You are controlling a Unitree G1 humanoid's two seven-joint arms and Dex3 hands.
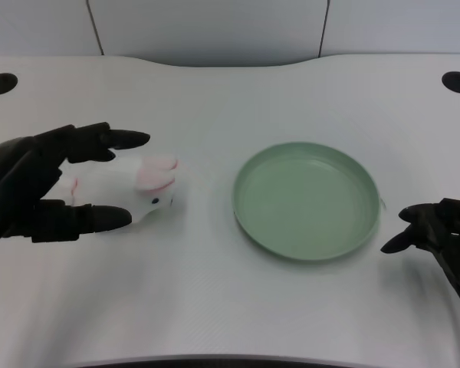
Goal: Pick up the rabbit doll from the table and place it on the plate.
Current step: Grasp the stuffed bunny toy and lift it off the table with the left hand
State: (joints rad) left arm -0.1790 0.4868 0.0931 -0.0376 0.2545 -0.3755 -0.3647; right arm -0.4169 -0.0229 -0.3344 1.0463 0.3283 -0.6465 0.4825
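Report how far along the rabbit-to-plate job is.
Done: the left hand has come near the rabbit doll, still well above it. In hand: the approach, with the fingers still opening; they do not squeeze the doll yet, and it appears to lie on the table. Left: grasping, lifting, carrying right, and setting it on the empty green plate.

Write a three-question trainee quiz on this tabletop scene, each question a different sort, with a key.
1. True or false: the rabbit doll already lies on the green plate.
2. Which hand is nearer to the doll? A) left hand B) right hand
3. Fill in: seen in the picture, the plate lies to the doll's ____.

Key: 1 false, it lies on the table; 2 A; 3 right.
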